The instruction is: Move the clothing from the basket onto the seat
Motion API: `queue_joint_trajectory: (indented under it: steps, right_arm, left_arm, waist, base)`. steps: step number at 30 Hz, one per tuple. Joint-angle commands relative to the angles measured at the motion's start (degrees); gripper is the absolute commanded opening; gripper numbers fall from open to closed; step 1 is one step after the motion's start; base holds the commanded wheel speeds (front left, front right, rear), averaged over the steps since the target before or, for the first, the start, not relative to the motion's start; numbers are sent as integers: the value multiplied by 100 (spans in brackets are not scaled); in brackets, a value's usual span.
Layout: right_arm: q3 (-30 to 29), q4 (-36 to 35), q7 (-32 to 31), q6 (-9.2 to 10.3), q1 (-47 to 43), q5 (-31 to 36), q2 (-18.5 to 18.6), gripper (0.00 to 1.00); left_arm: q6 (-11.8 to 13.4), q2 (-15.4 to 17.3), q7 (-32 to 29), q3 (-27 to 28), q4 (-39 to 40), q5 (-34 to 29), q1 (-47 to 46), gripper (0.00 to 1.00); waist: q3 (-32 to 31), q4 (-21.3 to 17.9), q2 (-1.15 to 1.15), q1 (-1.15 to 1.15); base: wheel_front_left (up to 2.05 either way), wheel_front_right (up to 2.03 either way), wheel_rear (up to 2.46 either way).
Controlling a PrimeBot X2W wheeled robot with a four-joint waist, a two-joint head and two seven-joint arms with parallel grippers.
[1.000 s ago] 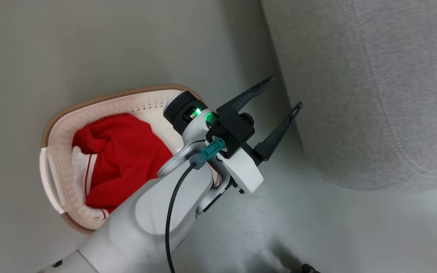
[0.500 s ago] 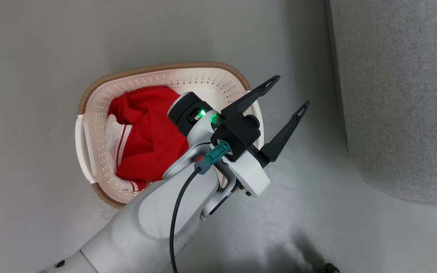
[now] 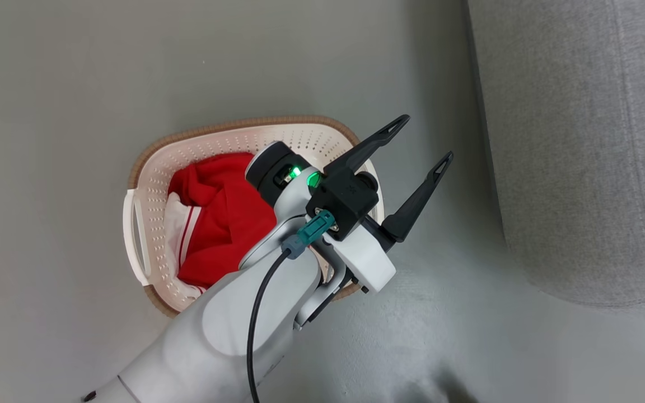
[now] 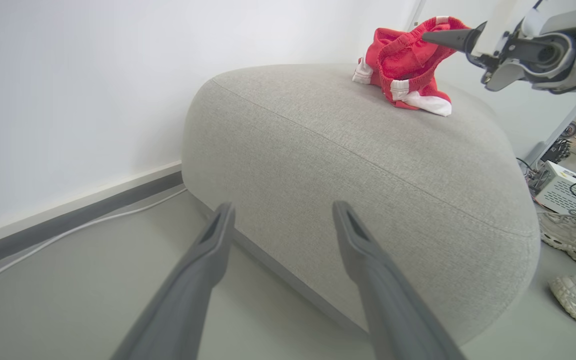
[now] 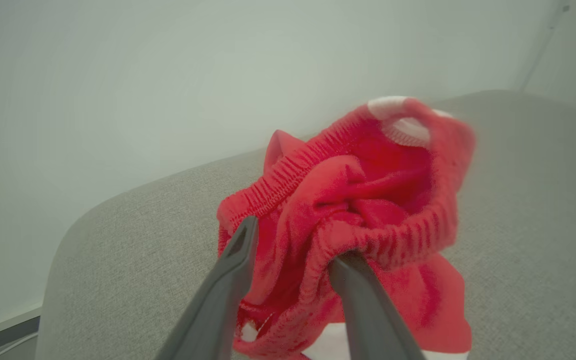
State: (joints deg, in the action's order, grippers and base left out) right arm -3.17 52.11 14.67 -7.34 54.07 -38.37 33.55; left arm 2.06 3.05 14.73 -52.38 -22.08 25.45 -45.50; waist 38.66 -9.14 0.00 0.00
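The cream basket with a brown rim stands on the floor and holds red clothing with white trim. My left gripper hovers open and empty over the basket's right end, pointing at the grey seat. In the left wrist view the same left gripper faces the seat, where a red garment rests on top with my right gripper at its upper edge. In the right wrist view the right gripper has its jaws parted, and the garment drapes over one finger above the seat.
Grey floor surrounds the basket. A wall with a dark baseboard and a white cable runs behind the seat. To the seat's right are a person's pale shoes and a white box with cables.
The head camera has swung, so the basket now sits nearer the picture's middle and the seat further right. My left gripper stays open in the same pose.
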Motion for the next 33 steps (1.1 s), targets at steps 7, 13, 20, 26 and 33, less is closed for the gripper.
queue_joint_trajectory:
  steps: [7, 13, 20, 26, 33]
  right_arm:
    - [524, -591, 33, -14, -1031, -142, 81, 100]
    - [975, -1012, 33, -14, -1544, -124, -56, 100]
    - [1132, -1595, 33, -14, -1913, -17, -220, 100]
    - [1167, -2338, 33, -14, -2280, 380, -461, 100]
    - [1212, -2891, 33, -14, -2719, 622, -728, 100]
  left_arm:
    - [-115, -17, 27, 389, 178, 93, 413, 100]
    - [-109, -17, 27, 771, 201, 83, 869, 100]
    - [11, -17, 27, 1423, 253, -79, 1421, 100]
    - [182, -17, 27, 2227, 255, -378, 1987, 100]
    - [275, -17, 27, 2937, 271, -621, 2464, 100]
  waist:
    - [-654, 22, 0, 0]
    - [-1177, 126, 0, 0]
    - [-1731, 379, 0, 0]
    - [-2244, 714, 0, 0]
    - [-2635, 997, 0, 0]
  base:
    - [0, 0, 0]
    - [0, 0, 0]
    - [0, 0, 0]
    - [0, 0, 0]
    - [0, 0, 0]
